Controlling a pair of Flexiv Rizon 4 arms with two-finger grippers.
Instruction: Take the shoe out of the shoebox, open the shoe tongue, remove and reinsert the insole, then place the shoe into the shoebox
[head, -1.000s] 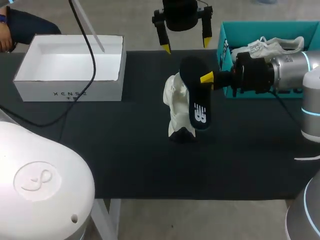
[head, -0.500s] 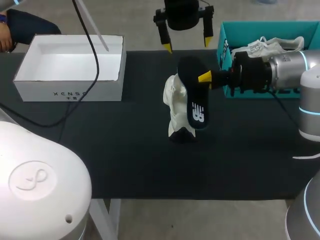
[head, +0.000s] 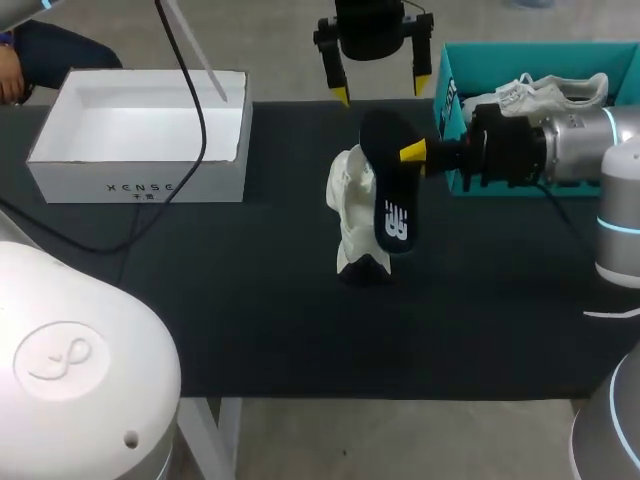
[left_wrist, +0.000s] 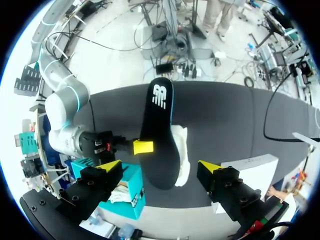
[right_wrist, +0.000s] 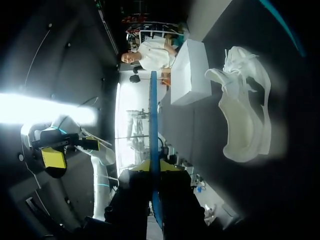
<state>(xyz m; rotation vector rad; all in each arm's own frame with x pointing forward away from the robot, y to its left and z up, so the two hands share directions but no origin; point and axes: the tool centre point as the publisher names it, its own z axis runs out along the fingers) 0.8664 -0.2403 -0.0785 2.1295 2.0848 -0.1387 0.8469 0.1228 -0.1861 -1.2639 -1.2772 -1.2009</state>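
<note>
A white shoe (head: 350, 222) stands upright in the middle of the black table mat. Just above it hangs a black insole (head: 390, 195), with my right gripper (head: 412, 155) shut on its rim from the right. Seen from the right wrist, the insole (right_wrist: 154, 120) is edge-on, a thin blue line between the gripper's (right_wrist: 155, 167) fingers, and the shoe (right_wrist: 245, 115) lies beside it. My left gripper (head: 380, 88) hangs open over the table's far edge, well above the insole (left_wrist: 160, 130) and shoe (left_wrist: 181, 157), holding nothing. The teal shoebox (head: 448, 95) stands at the far right.
A second white shoe (head: 548, 92) lies inside the teal shoebox. A white open box (head: 140, 140) stands at the far left, with a black cable (head: 185, 120) hanging across it. The teal box (left_wrist: 127, 192) also shows under my left gripper (left_wrist: 159, 167).
My left gripper has shifted slightly to the right above the far edge. The right gripper and the insole have barely moved.
</note>
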